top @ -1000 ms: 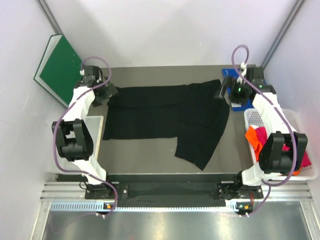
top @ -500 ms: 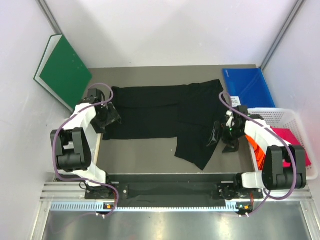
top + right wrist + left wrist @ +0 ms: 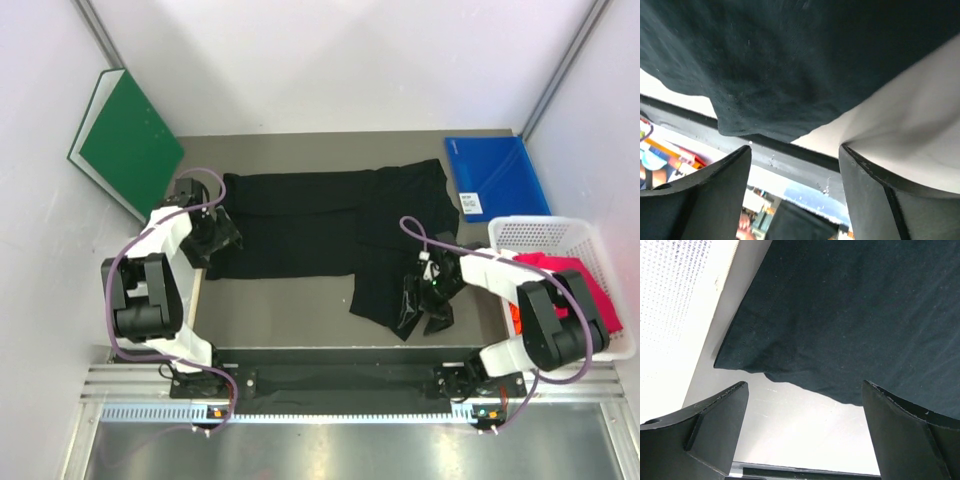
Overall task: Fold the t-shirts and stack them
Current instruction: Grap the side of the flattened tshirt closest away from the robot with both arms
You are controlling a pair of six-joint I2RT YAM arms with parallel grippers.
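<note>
Fingers of our left gripper (image 3: 805, 390) stand spread wide with nothing between them. The black t-shirt (image 3: 850, 310) lies flat just ahead of the tips, its hemmed corner nearer the left finger. Our right gripper (image 3: 795, 148) is likewise spread, and a rounded corner of the same shirt lies just beyond its tips on the table (image 3: 910, 130). Well off to the right of that gripper we see a magenta-pink shirt (image 3: 556, 263) in the white basket (image 3: 545, 232).
</note>
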